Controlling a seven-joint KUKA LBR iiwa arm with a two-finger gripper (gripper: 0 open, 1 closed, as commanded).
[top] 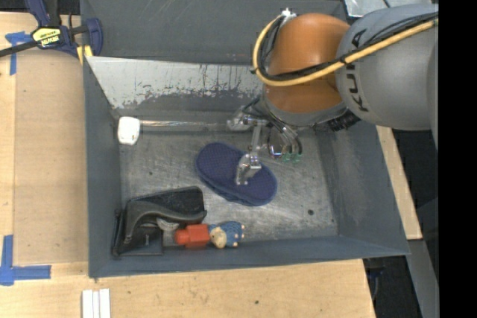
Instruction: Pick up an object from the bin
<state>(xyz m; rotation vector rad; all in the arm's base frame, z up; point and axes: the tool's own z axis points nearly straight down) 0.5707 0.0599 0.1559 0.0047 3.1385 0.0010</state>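
My gripper (247, 166) hangs below the orange cover in the middle of the bin, its metal fingers pointing down onto a dark blue oval cloth pad (223, 166). The fingertips sit over the pad's right part, close together, touching or almost touching its surface. Nothing shows between the fingers.
A black tool with a handle (156, 218) lies at the bin's front left. Beside it, along the front wall, lies a small figure with a red and blue body (210, 235). A small white block (129, 131) rests at the back left. The arm covers the bin's back right.
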